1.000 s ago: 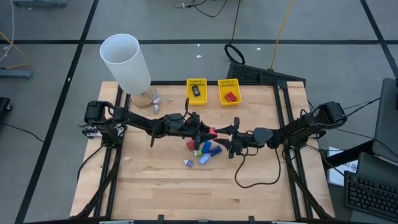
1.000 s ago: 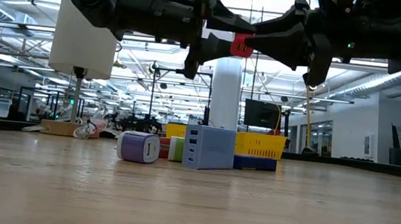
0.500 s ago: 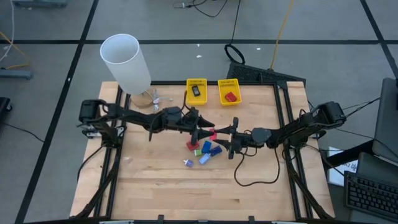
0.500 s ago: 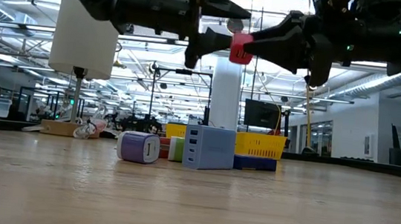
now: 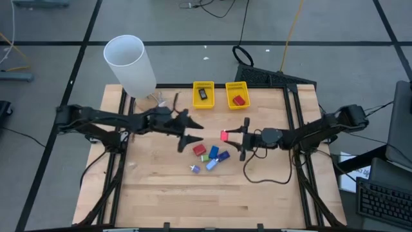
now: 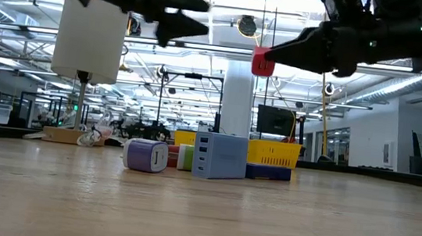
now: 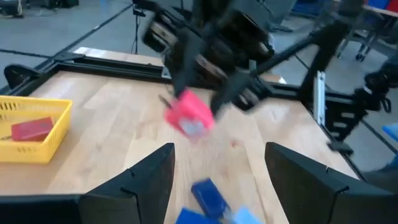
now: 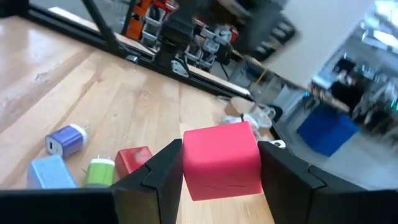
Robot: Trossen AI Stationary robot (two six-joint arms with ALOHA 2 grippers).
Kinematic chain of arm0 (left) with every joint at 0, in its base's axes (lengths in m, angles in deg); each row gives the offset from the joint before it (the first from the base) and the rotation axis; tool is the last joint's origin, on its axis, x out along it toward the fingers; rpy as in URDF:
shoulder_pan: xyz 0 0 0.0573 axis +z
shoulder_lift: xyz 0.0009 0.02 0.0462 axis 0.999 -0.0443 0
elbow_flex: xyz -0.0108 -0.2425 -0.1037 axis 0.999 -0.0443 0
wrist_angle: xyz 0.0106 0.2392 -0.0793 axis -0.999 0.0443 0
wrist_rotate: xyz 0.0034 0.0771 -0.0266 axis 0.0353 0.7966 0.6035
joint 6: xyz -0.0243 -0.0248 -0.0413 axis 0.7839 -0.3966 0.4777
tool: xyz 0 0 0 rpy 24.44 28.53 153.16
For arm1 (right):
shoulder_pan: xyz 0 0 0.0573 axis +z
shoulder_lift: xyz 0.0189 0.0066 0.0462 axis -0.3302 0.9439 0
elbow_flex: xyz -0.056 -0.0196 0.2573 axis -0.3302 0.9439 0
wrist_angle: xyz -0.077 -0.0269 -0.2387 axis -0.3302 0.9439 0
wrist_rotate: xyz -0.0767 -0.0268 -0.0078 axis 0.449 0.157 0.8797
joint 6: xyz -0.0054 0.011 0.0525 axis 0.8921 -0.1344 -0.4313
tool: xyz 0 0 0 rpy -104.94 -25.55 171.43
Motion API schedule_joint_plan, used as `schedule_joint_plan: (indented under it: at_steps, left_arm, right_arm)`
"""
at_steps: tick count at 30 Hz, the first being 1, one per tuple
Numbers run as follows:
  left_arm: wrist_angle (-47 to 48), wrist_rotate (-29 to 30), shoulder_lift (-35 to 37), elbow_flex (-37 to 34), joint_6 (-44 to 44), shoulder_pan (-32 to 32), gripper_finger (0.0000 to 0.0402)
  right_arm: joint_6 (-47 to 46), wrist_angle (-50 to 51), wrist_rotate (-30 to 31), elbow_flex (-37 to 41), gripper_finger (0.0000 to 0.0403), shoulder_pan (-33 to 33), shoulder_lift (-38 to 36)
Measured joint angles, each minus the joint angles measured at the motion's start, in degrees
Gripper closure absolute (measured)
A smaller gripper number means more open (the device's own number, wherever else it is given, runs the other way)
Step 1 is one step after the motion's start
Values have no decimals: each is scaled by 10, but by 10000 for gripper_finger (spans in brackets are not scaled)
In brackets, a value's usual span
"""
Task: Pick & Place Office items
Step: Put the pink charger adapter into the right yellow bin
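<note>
My right gripper (image 5: 226, 136) is shut on a pink-red cube (image 8: 221, 160) above the table's middle; the cube also shows in the low view (image 6: 262, 62) and the left wrist view (image 7: 189, 116). My left gripper (image 5: 195, 132) is open and empty, left of the cube and apart from it. Below lie several small items on the wood: red (image 5: 199, 150), green (image 5: 205, 157), blue (image 5: 214, 153), light blue (image 5: 211, 165) and purple (image 5: 194, 169). A black rectangular item (image 5: 203, 94) lies in the left yellow basket, a red one (image 5: 239, 100) in the right. My right gripper pinches the cube by two opposite sides (image 8: 188, 167) between its two fingers (image 8: 163, 175). In the low view the cube sits at the fingers' free ends (image 6: 274, 59). The fingers lie level and come from the table's right side. The cube is lifted clear, high above the items.
Two yellow mesh baskets (image 5: 196, 86) (image 5: 245, 86) stand at the far edge. A tall white cylinder (image 5: 131, 64) stands at the far left corner, with small clutter at its foot. A dark cable (image 5: 267, 180) loops on the table below the right arm.
My left gripper has let go of the pink-red cube and drawn back toward the table's left edge. My right gripper has kept the cube, which stays lifted clear above the items.
</note>
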Motion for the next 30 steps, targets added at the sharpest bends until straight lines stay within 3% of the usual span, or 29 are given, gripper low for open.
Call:
schedule_joint_plan:
  at_steps: [3,9,13,21,30]
  left_arm:
    - [-8,16,56,-55,-1,-3,149]
    - [-1,138,188,-158,27,-3,149]
    - [24,188,275,-213,23,-1,149]
    - [-33,226,404,-329,23,-1,148]
    - [-41,237,493,-394,19,-1,149]
  right_arm:
    - [-32,39,-32,6,238,-12,-38]
    - [-87,31,-90,48,238,-40,-102]
    - [-117,31,-119,76,238,-66,-144]
    - [-181,31,-176,119,238,-135,-206]
    - [-199,31,-179,147,238,-169,-240]
